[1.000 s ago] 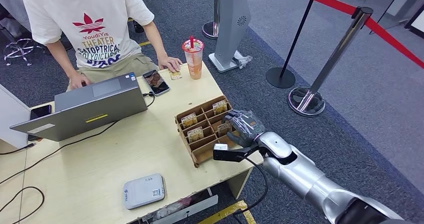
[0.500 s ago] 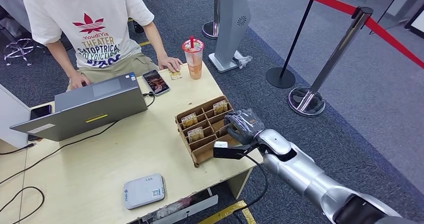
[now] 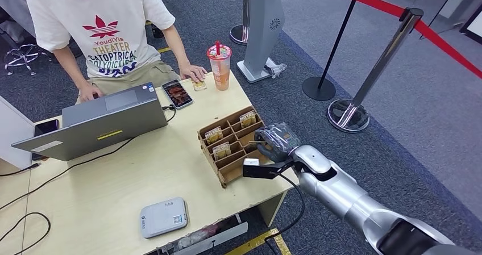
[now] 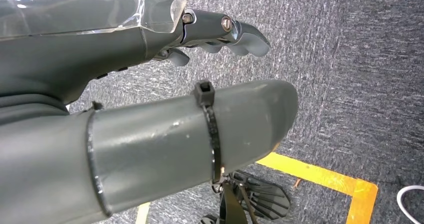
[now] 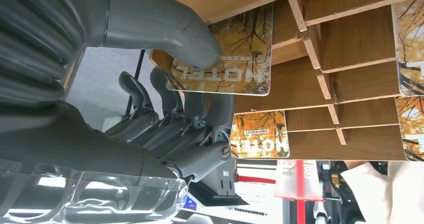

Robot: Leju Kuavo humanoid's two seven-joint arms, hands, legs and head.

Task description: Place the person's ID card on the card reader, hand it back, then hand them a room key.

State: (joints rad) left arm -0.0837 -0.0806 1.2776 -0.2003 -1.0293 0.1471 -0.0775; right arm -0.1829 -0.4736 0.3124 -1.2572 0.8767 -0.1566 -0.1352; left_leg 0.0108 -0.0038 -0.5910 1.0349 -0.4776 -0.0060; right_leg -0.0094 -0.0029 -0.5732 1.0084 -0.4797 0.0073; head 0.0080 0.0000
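The right hand [image 3: 274,142] reaches into the wooden card rack [image 3: 224,163] on the desk [image 3: 113,192], thumb [image 5: 165,32] and fingers [image 5: 210,112] pinching a hotel room key [image 5: 227,59] at its slot. The left hand [image 4: 150,84] hangs over carpet, fingers slightly curled, holding nothing.

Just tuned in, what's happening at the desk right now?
The right hand is at the wooden rack, thumb and fingers pinching a hotel key card in a slot. The left hand hangs over the carpet, holding nothing. The person sits across the table, one hand by the drink. The card reader lies bare.
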